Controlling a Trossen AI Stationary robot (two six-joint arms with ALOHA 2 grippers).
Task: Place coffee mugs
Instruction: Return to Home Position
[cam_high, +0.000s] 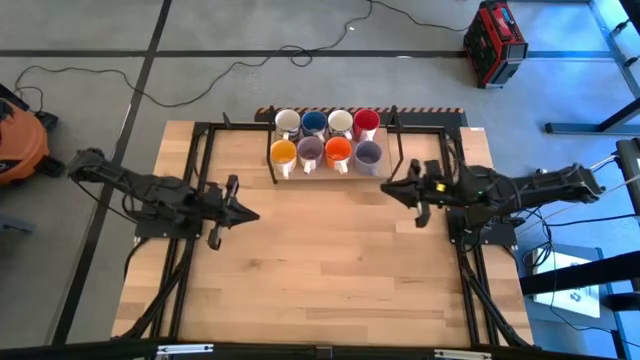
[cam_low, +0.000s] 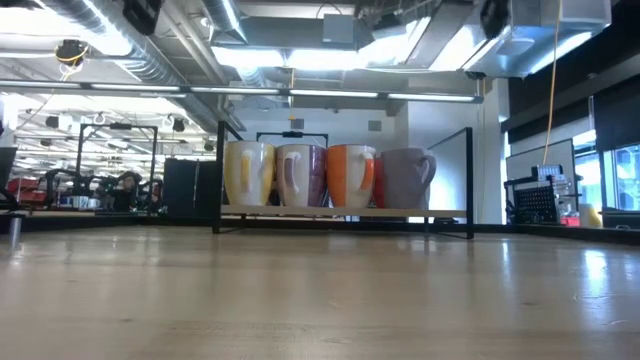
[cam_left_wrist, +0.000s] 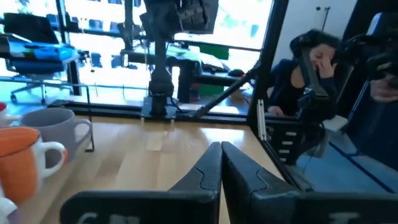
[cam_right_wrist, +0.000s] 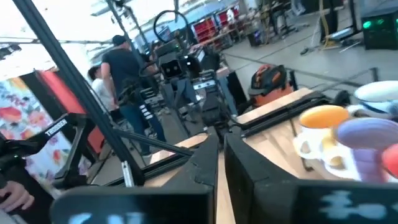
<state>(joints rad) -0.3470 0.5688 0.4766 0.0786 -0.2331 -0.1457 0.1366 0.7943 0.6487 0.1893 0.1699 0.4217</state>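
Several glossy coffee mugs stand upright in two rows at the middle of the table's far edge. The far row runs from a cream mug (cam_high: 288, 122) past a blue one (cam_high: 314, 122) to a red one (cam_high: 366, 122). The near row runs from a yellow-orange mug (cam_high: 284, 152) past an orange one (cam_high: 338, 151) to a grey-lavender one (cam_high: 368, 153). My left gripper (cam_high: 250, 213) is shut and level over the table's left part, holding nothing. My right gripper (cam_high: 388, 187) is shut and level, just right of the grey-lavender mug and clear of it.
A thin black frame (cam_high: 272, 160) borders the mugs, and black rails (cam_high: 205, 160) run along the table's left and right sides. Bare wood (cam_high: 330, 260) fills the middle and near part. People (cam_right_wrist: 124, 81) stand beyond the table.
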